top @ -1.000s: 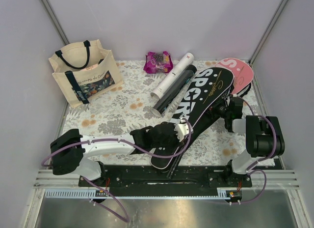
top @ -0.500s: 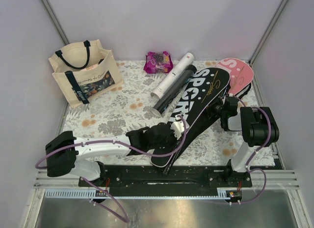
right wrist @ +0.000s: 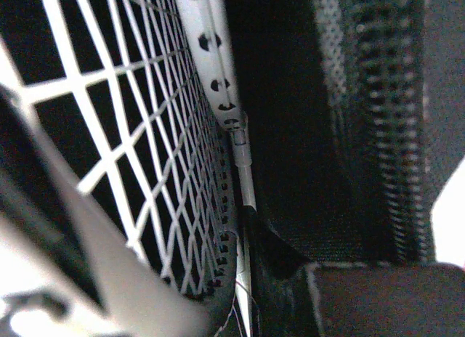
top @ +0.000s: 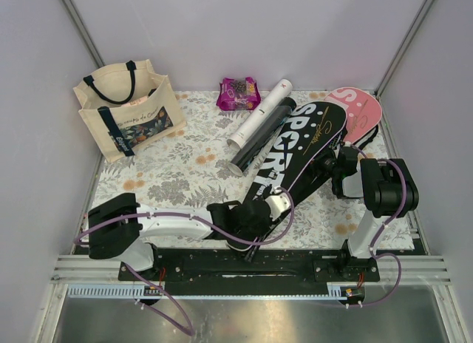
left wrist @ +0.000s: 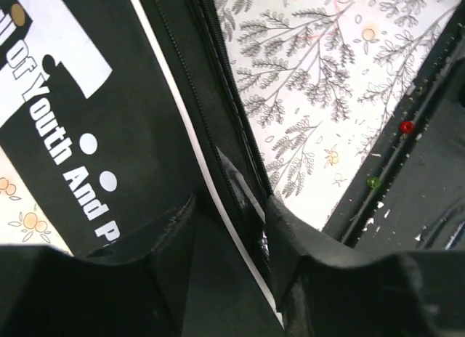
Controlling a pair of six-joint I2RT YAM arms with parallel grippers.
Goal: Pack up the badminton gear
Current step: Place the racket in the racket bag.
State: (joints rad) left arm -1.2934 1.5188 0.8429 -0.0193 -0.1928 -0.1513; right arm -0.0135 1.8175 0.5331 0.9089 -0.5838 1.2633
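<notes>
Left gripper (top: 269, 204) has its fingers apart astride the black SPORT cover (top: 299, 147) at its near narrow end, while right gripper (top: 333, 166) pinches its right edge.

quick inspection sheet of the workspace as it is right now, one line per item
surface: floral cloth, lying flat.
job's things: black SPORT cover lying diagonally, strung racket inside it; pink cover at rear right; white tube and black tube side by side.
clutter: canvas tote upright at rear left; snack packet at the rear.
end effectors: left end effector open, astride the black cover's zip edge near its narrow end; right end effector apparently closed on its right edge.
cables: purple cables looping along both arms.
surroundings: pale walls; metal rail at the near edge.
</notes>
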